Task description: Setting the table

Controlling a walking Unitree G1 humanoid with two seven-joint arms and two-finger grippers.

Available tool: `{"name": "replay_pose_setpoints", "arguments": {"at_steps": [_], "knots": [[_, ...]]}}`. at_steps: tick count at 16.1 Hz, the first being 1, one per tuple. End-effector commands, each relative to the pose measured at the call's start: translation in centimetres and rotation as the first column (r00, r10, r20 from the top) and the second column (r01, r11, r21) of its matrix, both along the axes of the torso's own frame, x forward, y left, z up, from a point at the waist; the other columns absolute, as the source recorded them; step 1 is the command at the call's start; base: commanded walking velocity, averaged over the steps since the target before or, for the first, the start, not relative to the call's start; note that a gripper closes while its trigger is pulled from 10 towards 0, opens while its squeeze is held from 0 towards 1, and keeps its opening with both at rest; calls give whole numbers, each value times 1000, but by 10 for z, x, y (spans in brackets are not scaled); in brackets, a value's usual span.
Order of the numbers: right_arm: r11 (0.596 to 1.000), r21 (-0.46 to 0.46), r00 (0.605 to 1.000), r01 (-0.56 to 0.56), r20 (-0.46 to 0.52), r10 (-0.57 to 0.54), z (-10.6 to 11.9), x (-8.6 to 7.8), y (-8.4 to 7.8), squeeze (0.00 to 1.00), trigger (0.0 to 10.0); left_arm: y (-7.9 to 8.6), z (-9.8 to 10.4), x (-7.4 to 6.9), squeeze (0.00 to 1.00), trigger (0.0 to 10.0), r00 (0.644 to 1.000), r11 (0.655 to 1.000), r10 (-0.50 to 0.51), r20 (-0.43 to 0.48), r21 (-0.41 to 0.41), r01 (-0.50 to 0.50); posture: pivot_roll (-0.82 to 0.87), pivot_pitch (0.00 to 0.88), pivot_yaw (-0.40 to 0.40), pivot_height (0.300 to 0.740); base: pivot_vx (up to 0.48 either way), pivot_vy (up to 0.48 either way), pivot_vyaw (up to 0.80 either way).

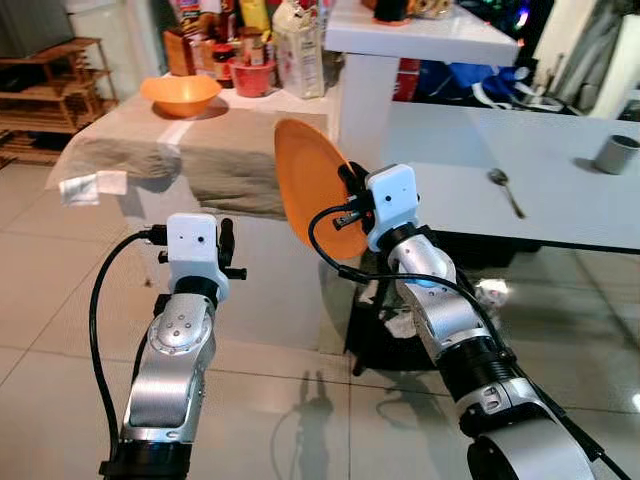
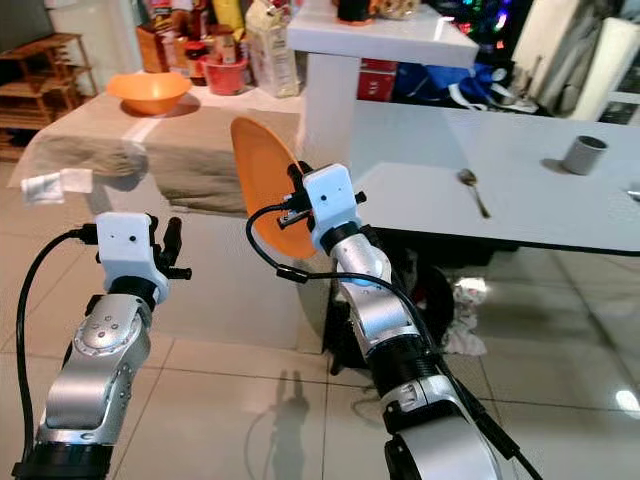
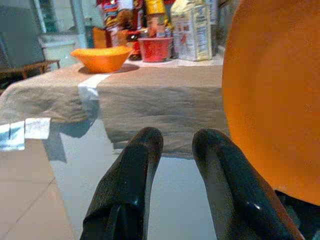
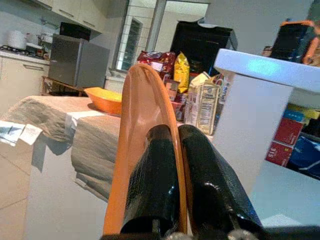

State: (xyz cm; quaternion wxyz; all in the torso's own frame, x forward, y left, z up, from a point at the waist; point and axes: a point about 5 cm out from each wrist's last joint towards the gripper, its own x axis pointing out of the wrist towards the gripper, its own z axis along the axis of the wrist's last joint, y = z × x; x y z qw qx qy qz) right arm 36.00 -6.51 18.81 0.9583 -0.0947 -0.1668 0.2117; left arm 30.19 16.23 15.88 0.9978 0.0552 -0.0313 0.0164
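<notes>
Right wrist view shows the right end effector [image 4: 172,180] closed on the rim of an orange plate [image 4: 137,145], one black finger on each face, with the plate standing on edge. From the head cameras the plate is held up in the air in front of the robot, its face turned toward the left arm, short of the grey table [image 1: 520,190] where a spoon [image 1: 505,190] and a grey cup [image 1: 616,154] already sit. The left end effector [image 3: 172,180] holds nothing; its fingers stand a little apart, just beside the plate but not touching it.

The plate looks like thin, stiff plastic, so probably light and not fragile, though a smooth glossy rim pinched at one spot could slip or swing if the wrist turns fast. The present hold at the edge seems the sensible one, since the face offers nothing to grip. To set it down it would likely need tipping flat first.

An orange bowl [image 1: 180,93] rests on the cloth-covered table [image 1: 200,150] farther back, beside food packets [image 1: 300,50].
</notes>
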Motion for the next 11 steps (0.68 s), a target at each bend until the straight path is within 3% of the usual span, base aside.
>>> {"name": "replay_pose_setpoints", "arguments": {"at_steps": [1, 6, 11], "knots": [[999, 32, 999, 26, 37, -28, 9, 1, -8, 0, 0, -10, 4, 3, 0, 10000, 999, 999, -49, 17, 15, 48, 6, 0, 5, 740, 0, -439, 0], [990, 55, 990, 131, 40, -134, 11, 8, -25, 0, 0, -10, 4, 6, 0, 10000, 997, 996, -81, 9, 35, 80, 5, 0, 10, 740, 218, -398, 0], [989, 50, 989, 138, 53, -141, 11, 7, -27, 0, 0, -13, 5, 7, 0, 10000, 994, 993, -107, 9, 41, 107, -1, 0, 16, 740, 302, -370, 0]]}}
